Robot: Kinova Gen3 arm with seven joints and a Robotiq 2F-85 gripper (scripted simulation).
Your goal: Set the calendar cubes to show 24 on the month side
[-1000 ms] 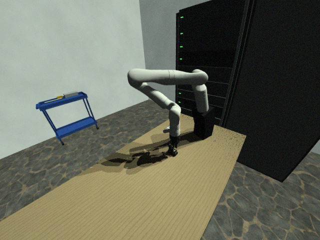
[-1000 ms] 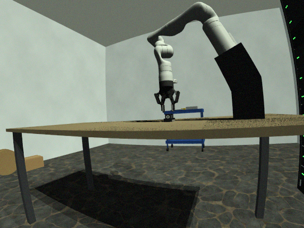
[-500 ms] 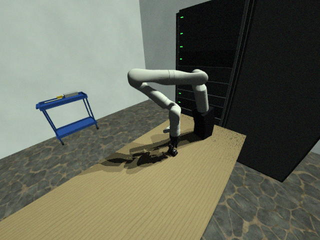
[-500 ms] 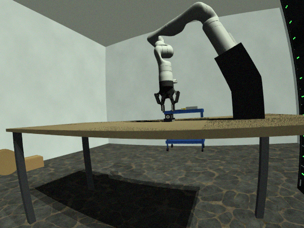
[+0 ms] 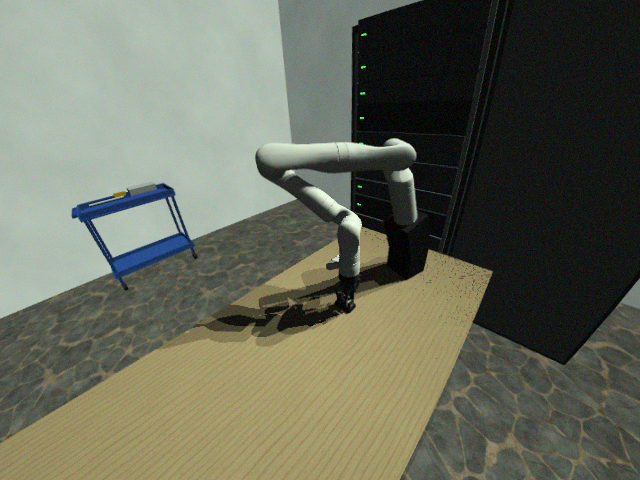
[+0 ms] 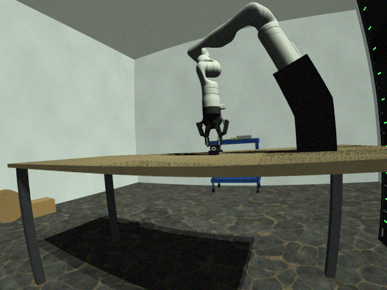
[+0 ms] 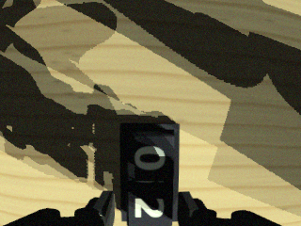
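Black calendar (image 6: 213,148) (image 7: 150,181) lies low between the fingers (image 5: 345,299) (image 6: 207,141), which stand apart on either side of its lower part in the wrist view; whether either one touches it, I cannot tell. Its upper part reaches past them, and its upward faces show a pale 0 and a brighter 2, both turned sideways. Another 0 shows on its side in the exterior view.

The wooden table (image 5: 310,392) (image 6: 187,170) (image 7: 195,162) carries it between the two long edges, nearer the short edge by the arm's black mount (image 5: 405,250) (image 6: 315,121) than the opposite one. Dark shadows stretch toward one long edge. Beyond that edge stands a blue cart (image 5: 98,209) (image 6: 236,142); a black cabinet (image 5: 537,155) with green lights rises behind the mount's end. The floor (image 5: 496,413) (image 6: 281,218) is stone.
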